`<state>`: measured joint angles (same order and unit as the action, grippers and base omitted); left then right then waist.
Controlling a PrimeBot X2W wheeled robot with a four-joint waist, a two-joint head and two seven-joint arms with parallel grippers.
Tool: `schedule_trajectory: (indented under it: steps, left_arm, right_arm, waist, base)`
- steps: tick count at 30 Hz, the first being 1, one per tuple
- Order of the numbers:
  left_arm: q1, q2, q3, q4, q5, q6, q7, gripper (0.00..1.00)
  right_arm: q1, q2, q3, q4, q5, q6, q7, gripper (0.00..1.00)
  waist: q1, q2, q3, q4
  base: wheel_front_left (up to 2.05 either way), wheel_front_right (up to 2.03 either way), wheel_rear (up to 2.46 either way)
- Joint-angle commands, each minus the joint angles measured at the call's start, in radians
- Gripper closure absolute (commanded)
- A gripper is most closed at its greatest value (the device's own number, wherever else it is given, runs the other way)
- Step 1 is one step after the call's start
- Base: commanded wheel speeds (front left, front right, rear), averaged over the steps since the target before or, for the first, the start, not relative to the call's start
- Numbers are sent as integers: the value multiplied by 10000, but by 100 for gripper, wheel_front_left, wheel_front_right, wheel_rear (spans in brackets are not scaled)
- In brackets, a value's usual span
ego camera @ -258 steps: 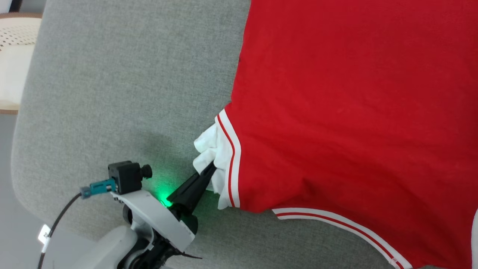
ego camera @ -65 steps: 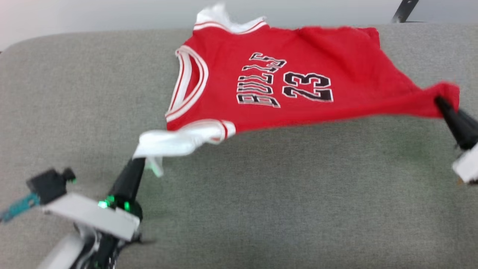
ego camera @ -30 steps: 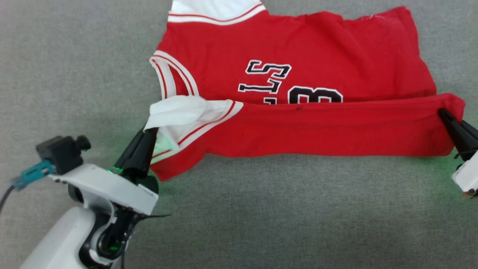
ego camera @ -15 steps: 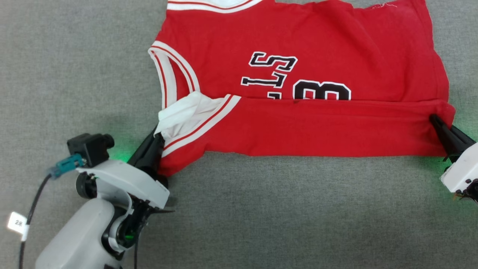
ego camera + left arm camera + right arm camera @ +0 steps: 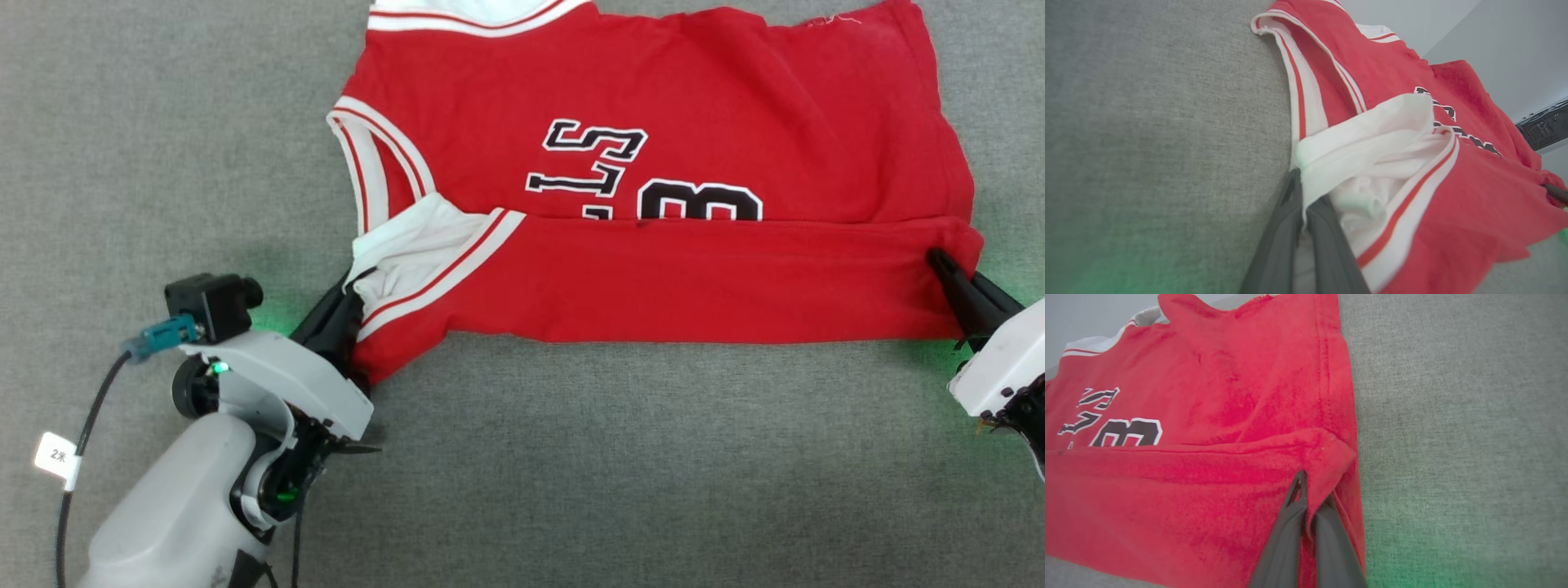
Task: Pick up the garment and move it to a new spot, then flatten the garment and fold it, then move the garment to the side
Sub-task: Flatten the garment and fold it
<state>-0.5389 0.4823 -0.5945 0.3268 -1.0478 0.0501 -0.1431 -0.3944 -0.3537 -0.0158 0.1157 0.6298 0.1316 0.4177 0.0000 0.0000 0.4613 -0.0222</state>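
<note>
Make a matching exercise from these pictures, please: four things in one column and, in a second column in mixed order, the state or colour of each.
Things:
1. left gripper
2. right gripper
3. garment
4. fabric surface

States:
a. grey, under the rest
b. shut on the red corner
c. near strip folded over the black number
d. shut on the white sleeve

Pairs: 1-d, 2-b, 3-c, 4-a

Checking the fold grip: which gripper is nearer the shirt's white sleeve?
Left. The left gripper pinches the white sleeve itself; the right gripper clamps a red hem corner of the garment at the opposite end.
</note>
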Motion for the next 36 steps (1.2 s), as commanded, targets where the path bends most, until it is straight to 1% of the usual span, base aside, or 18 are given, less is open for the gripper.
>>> schedule_trajectory:
  steps: [1, 2, 3, 4, 5, 6, 7, 8, 11, 15, 19, 22, 23, 27, 30, 31, 33, 36]
  left_arm:
    - [436, 23, -245, 801, -111, 13, 408, 100]
    - [418, 32, -262, 813, -101, -38, 418, 97]
    - [399, 62, -265, 796, -77, -71, 387, 91]
    - [379, 88, -237, 751, -65, -98, 326, 75]
    - [353, 121, -198, 700, -68, -137, 259, 60]
    - [335, 181, -158, 610, -66, -166, 215, 37]
    - [315, 247, -121, 484, -45, -179, 171, 13]
    - [290, 317, -52, 342, -38, -166, 114, 0]
    - [167, 602, 83, -257, -21, -90, 199, 0]
    - [61, 1364, 55, -1267, 275, 190, 699, 0]
    - [-15, 2244, 166, -2560, 213, 494, 1559, 0]
    - [-149, 2875, 242, -3609, -164, 625, 2581, 0]
    - [-149, 2875, 242, -3609, -164, 625, 2581, 0]
    - [-459, 3751, -16, -4715, -857, 528, 4653, 0]
    - [-686, 4163, -193, -5064, -1459, 559, 6040, 0]
    - [-782, 4321, -325, -5124, -1566, 479, 6515, 0]
    - [-918, 4393, -548, -5088, -1939, 509, 7352, 0]
    - [-1087, 4565, -977, -4893, -1907, 452, 8312, 0]
  right_arm:
    - [-32, 21, 54, 72, 90, -20, -60, 100]
    - [-26, 14, 62, 90, 104, -20, -102, 100]
    - [-18, 5, 70, 111, 118, -20, -148, 100]
    - [-10, -10, 67, 119, 127, -20, -179, 89]
    - [2, -26, 52, 137, 129, -20, -237, 65]
    - [18, -35, 48, 145, 131, -20, -262, 23]
    - [36, -51, 65, 121, 135, -20, -336, 0]
    - [59, -55, 62, 83, 155, -20, -379, 0]
    - [158, -108, 57, -105, 122, -19, -543, 0]
    - [330, -150, -119, -454, 22, -19, -851, 0]
    - [448, -89, -260, -858, 23, -19, -1004, 0]
    - [589, -46, -352, -1179, 26, -20, -999, 0]
    - [589, -46, -352, -1179, 26, -20, -999, 0]
    - [680, 17, -493, -1533, 14, -19, -903, 0]
    - [709, 74, -502, -1653, -3, -20, -859, 0]
    - [697, 95, -481, -1676, -11, -20, -844, 0]
    - [689, 142, -449, -1679, -14, -19, -840, 0]
    - [682, 222, -384, -1617, 27, -20, -862, 0]
  waist:
    - [0, 0, -91, 2]
    - [0, 0, -143, 13]
    - [0, 0, -188, 19]
    - [0, 0, -239, 30]
    - [0, 0, -304, 49]
    - [0, 0, -366, 64]
    - [0, 0, -443, 86]
    - [0, 0, -511, 103]
    - [0, 0, -736, 181]
    - [0, 0, -1043, 274]
    - [0, 0, -1304, 232]
    - [0, 0, -1418, 179]
    - [0, 0, -1418, 179]
    - [0, 0, -1501, 51]
    - [0, 0, -1490, -66]
    - [0, 0, -1484, -117]
    - [0, 0, -1470, -215]
    - [0, 0, -1433, -374]
  base:
    - [0, 0, 0]
    - [0, 0, 0]
    - [0, 0, 0]
    - [0, 0, 0]
    - [0, 0, 0]
    - [0, 0, 0]
    - [0, 0, 0]
    - [0, 0, 0]
    - [0, 0, 0]
    - [0, 0, 0]
    - [0, 0, 0]
    - [0, 0, 0]
    - [0, 0, 0]
    - [0, 0, 0]
    - [0, 0, 0]
    - [0, 0, 0]
    - [0, 0, 0]
    - [0, 0, 0]
